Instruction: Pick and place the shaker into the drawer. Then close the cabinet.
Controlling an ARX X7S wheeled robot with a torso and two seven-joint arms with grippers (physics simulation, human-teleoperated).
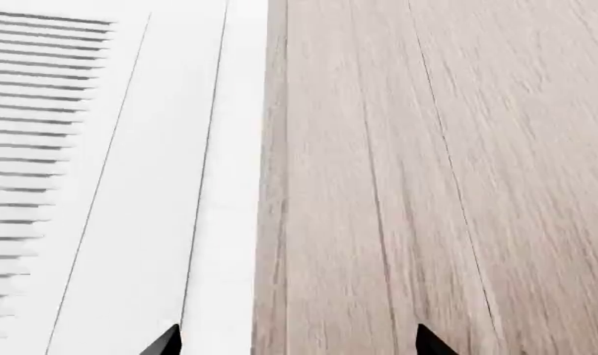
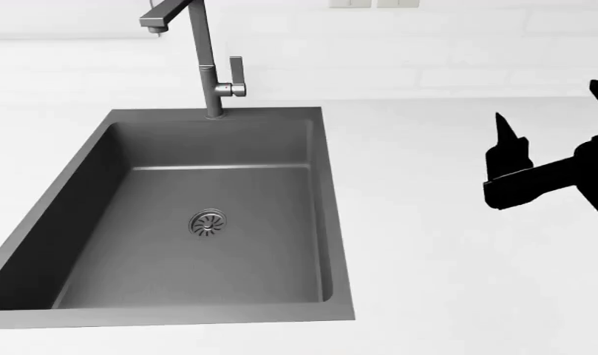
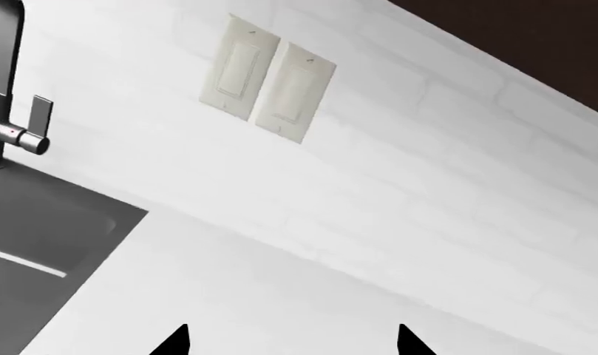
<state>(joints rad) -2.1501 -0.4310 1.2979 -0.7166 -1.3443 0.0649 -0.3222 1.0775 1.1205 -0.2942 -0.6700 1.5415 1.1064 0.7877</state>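
The shaker and the drawer show in no view. My right gripper hangs above the white counter to the right of the sink. In the right wrist view its jaws stand wide apart with nothing between them, facing the tiled back wall. My left gripper is open and empty. It is out of the head view and hangs low, pointing at the wood floor beside a white cabinet front with a louvered panel.
A dark grey sink with a drain and a tall faucet takes up the left of the counter. Two wall switches sit on the white tiled wall. A dark upper cabinet hangs above the wall.
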